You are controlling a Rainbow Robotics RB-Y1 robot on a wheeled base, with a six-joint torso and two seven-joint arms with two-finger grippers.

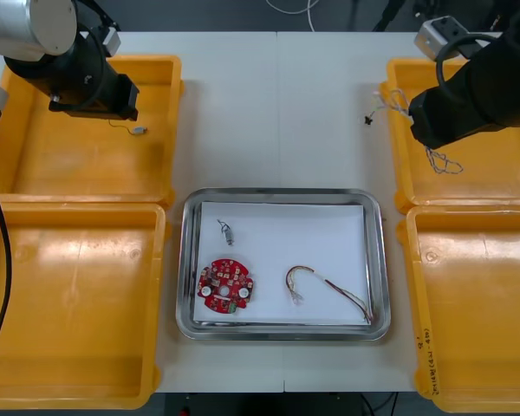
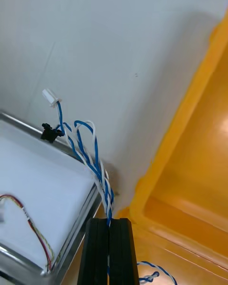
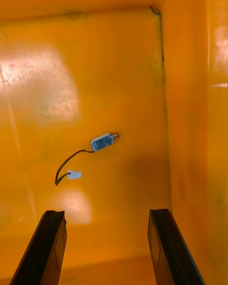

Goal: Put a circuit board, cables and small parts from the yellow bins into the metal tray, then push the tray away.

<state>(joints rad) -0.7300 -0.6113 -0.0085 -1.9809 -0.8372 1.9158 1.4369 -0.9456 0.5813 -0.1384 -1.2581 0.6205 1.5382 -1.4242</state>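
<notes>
The right end effector (image 2: 109, 225) is clamped on a twisted blue and white cable (image 2: 92, 156) above the inner rim of the far right yellow plastic bin (image 1: 468, 186), near the shiny metal tray (image 1: 282, 195) on the light desk (image 1: 277, 113). The left end effector (image 3: 107, 218) hangs wide open over a small metal part (image 3: 103, 141) in the far left yellow bin (image 1: 87, 173).
</notes>
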